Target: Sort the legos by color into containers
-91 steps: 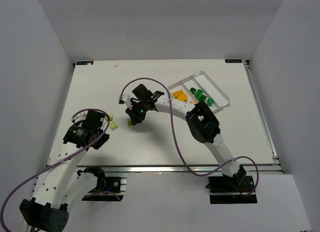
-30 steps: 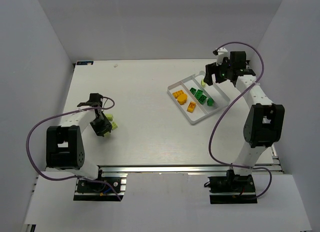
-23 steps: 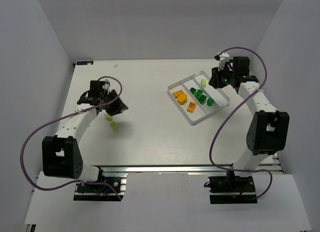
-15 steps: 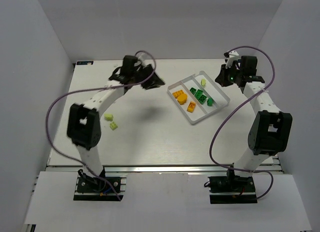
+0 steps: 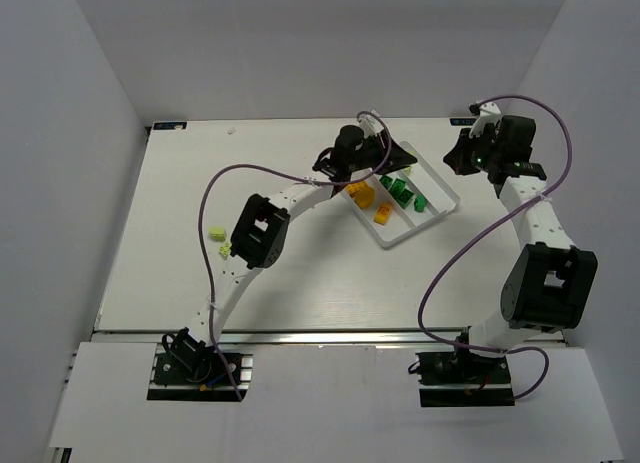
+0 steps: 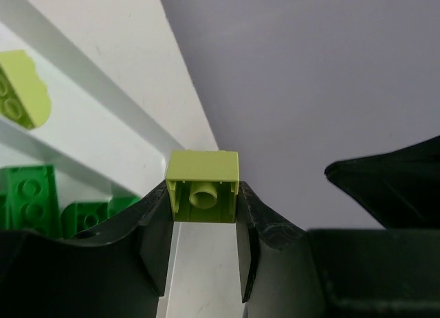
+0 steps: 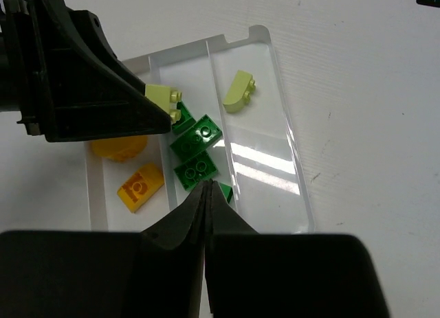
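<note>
So the left gripper (image 6: 203, 192) is clamped on a small pale yellow-green plastic brick (image 6: 203, 172), one black finger on each side, hollow underside facing the wrist camera. The arm reaches right across the white table (image 5: 300, 283) and the brick hangs above the shallow white plastic tray (image 7: 265, 187), somewhere over the line between the green and pale yellow-green lanes; honestly can't tell which. In the tray, the orange bricks (image 7: 140, 186) sit in one outer lane, the dark green bricks (image 7: 198, 153) in the middle, and a curved pale yellow-green piece (image 7: 239, 93) lies alone in the other outer lane. The right gripper (image 7: 208, 198) hovers near the tray, fingers pressed together, nothing in them. Two more pale yellow-green bricks (image 5: 221, 240) lie well apart from the tray on the left side.
</note>
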Controlling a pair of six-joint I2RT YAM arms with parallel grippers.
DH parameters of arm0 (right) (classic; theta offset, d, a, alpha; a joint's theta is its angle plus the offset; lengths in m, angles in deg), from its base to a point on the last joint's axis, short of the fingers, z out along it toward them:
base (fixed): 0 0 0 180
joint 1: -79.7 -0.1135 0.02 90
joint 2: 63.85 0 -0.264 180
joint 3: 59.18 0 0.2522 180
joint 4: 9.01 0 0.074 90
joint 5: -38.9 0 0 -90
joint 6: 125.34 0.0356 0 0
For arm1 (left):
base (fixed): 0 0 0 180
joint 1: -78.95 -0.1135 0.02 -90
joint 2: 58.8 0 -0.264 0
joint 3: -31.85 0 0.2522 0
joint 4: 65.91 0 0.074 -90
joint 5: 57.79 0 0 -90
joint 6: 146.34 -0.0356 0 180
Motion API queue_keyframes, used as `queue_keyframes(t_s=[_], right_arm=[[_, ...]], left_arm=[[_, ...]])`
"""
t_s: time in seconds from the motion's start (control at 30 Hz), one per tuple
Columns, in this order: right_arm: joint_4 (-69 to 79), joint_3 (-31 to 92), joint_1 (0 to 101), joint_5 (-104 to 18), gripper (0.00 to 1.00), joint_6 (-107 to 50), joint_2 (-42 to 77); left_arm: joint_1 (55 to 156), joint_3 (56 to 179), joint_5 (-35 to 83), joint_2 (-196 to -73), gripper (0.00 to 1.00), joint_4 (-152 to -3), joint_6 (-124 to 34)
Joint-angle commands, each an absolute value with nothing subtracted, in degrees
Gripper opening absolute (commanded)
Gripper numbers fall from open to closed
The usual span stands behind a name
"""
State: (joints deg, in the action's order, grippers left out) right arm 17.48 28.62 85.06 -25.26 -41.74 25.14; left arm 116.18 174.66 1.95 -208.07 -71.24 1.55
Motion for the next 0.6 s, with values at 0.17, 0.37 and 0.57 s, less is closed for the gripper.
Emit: queue_keyframes(t_s=[0.17, 0.37, 0.57], right_arm=[[14.0, 25.9, 87.3, -24.4, 0.0, -38.4, 22.4], [13.3, 24.5, 88.1, -23.4, 0.0, -36.8, 22.1], [12.5, 24.0, 88.9, -22.7, 0.02, -36.0, 22.0]], left_arm=[[120.2, 180.2, 15.5, -211.7, 0.03, -57.2, 7.1], [121.4, 181.8, 23.5, -215.0, 0.08, -59.6, 6.4], [123.2, 182.5, 24.9, -216.3, 0.18, -61.5, 3.3]])
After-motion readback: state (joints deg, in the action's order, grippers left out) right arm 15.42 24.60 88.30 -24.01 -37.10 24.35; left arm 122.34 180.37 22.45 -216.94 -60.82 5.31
